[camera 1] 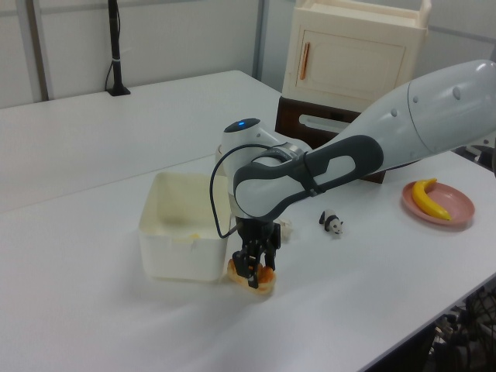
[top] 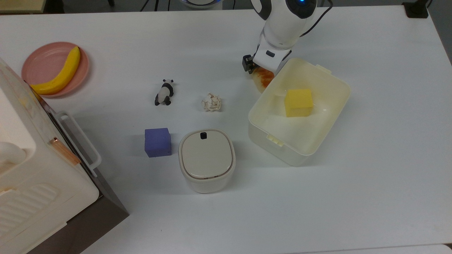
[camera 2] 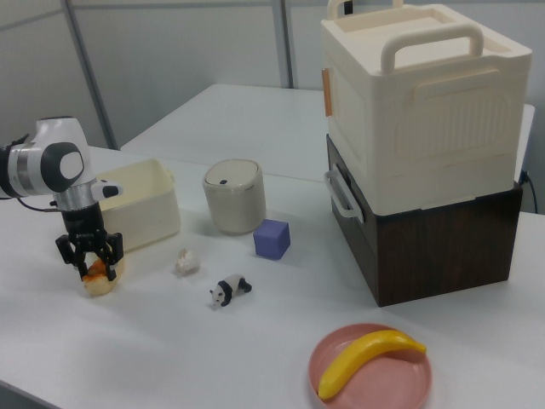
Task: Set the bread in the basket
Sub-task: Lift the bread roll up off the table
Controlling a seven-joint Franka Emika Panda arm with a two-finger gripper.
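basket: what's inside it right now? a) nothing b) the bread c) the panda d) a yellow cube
d: in the top view a yellow cube sits inside the basket, while the bread lies on the table against its outer wall, under the gripper.

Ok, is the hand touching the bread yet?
Touching. In the right view the hand is down over the bread, its dark fingers straddling the loaf and pressed against its crust with no gap showing.
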